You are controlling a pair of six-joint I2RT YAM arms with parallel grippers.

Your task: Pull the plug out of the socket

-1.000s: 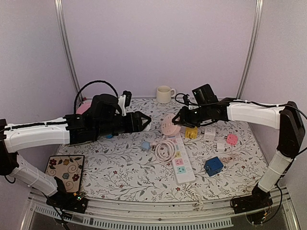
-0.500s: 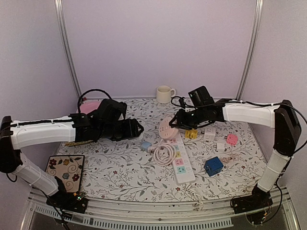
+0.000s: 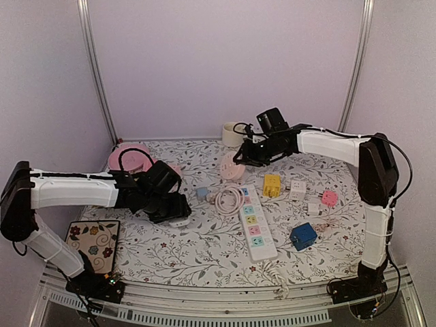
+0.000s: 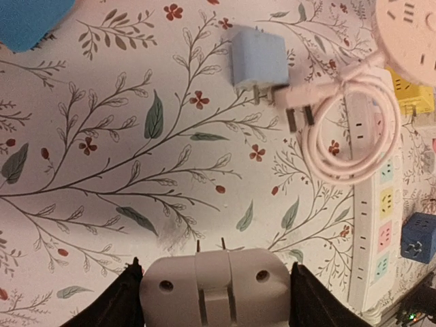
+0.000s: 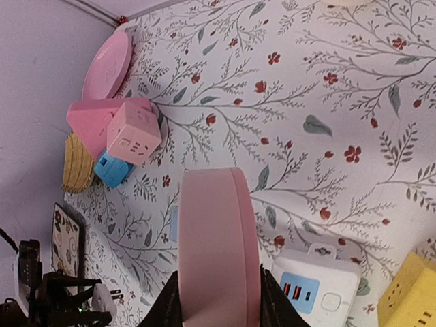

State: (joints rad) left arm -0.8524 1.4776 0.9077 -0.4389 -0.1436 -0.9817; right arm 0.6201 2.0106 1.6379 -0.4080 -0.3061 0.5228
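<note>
My left gripper (image 3: 176, 212) is low over the table's left half, shut on a white plug (image 3: 181, 221). In the left wrist view the plug (image 4: 216, 289) fills the gap between my fingers, its two prongs pointing away and free of any socket. At the back centre, my right gripper (image 3: 242, 158) is shut on the round pink socket (image 3: 230, 165), held up on its edge. The right wrist view shows the socket's pink rim (image 5: 218, 238) clamped between both fingers. Plug and socket are well apart.
A white power strip (image 3: 253, 223) lies mid-table beside a coiled pink cable (image 3: 230, 199) and a light blue adapter (image 3: 201, 193). To the right lie a yellow cube (image 3: 272, 184), a blue cube (image 3: 303, 236) and small adapters (image 3: 298, 189). A mug (image 3: 230, 133) stands at the back, a pink plate (image 3: 129, 158) back left.
My left gripper has drawn back left and down with the white plug, away from the pink socket. My right gripper has carried the socket toward the back, still tipped on edge.
</note>
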